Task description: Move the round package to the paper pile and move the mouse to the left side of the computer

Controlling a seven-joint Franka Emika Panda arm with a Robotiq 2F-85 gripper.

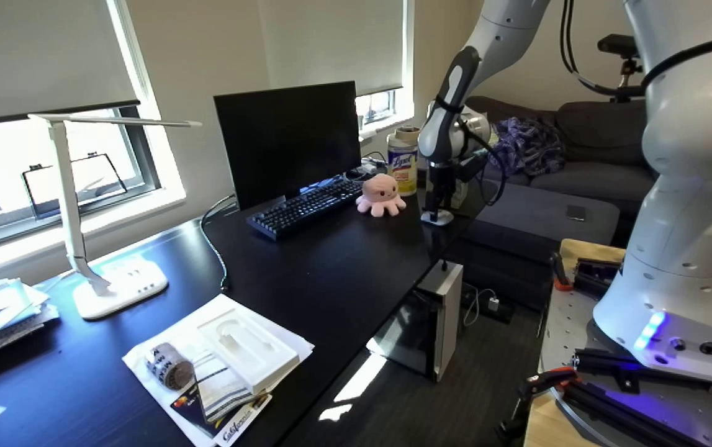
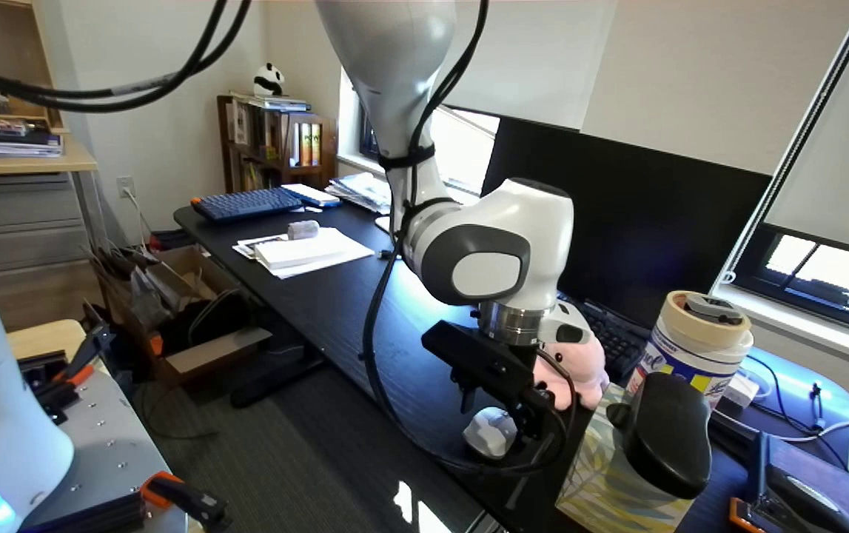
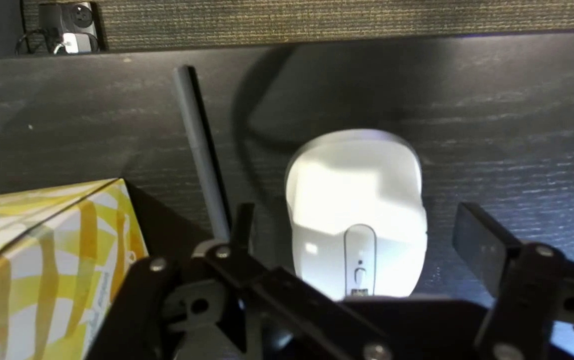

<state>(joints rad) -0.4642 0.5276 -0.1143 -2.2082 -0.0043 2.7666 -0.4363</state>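
The white mouse (image 3: 359, 200) lies on the dark desk near its edge; it also shows in both exterior views (image 1: 437, 218) (image 2: 491, 433). My gripper (image 3: 357, 220) is open, low over the mouse, one finger on each side with gaps between. It shows in both exterior views (image 1: 435, 208) (image 2: 499, 416). The round package (image 1: 171, 366), whitish-grey with dark print, lies on the paper pile (image 1: 222, 307); both also show in an exterior view, the package (image 2: 303, 229) and the pile (image 2: 346, 250). The computer's black monitor (image 1: 287, 143) stands by the wall with its keyboard (image 1: 309, 208) in front.
A yellow-white patterned box (image 3: 46, 280) and a thin grey rod (image 3: 201, 150) lie beside the mouse. A pink plush toy (image 1: 381, 194) and a Lysol tub (image 1: 402, 162) stand nearby. A white lamp (image 1: 121, 288) and more papers (image 1: 2, 310) are farther along. The desk edge (image 3: 287, 46) is close.
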